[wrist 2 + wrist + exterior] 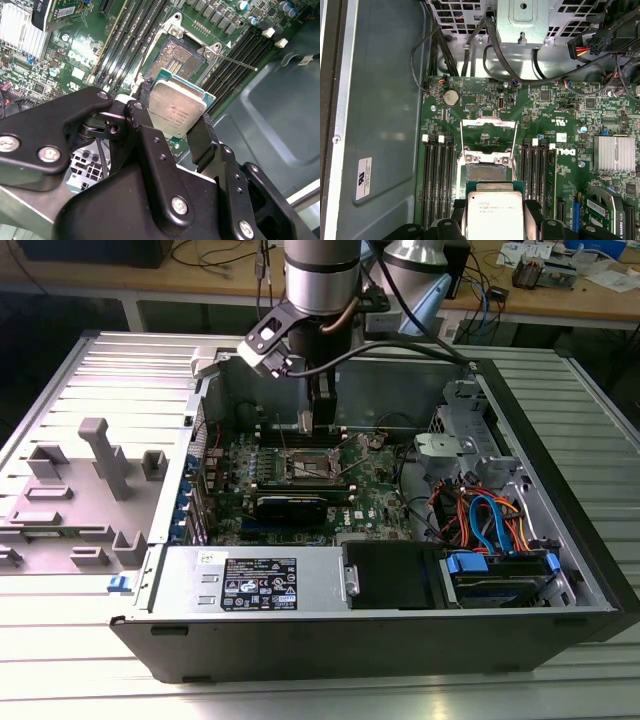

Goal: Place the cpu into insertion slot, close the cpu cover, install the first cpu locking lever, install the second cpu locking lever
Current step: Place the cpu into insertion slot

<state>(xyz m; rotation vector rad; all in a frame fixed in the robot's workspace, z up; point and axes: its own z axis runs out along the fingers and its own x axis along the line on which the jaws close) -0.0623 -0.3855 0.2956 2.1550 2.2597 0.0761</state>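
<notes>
Silver-grey cpu (pixel 177 112) gripped between black fingers (pixel 200 140), above bare insertion slot (pixel 310 465) at centre of exterior view; cpu cover (pixel 487 122) flipped open.

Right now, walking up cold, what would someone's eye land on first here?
First, the silver cpu clamped between the fingers of the black gripper, held clear of the green board in both wrist views. Just past it the insertion slot lies bare, its cpu cover raised. The exterior view shows the opened computer case, with blue and orange cables at the exterior view's right.
</notes>
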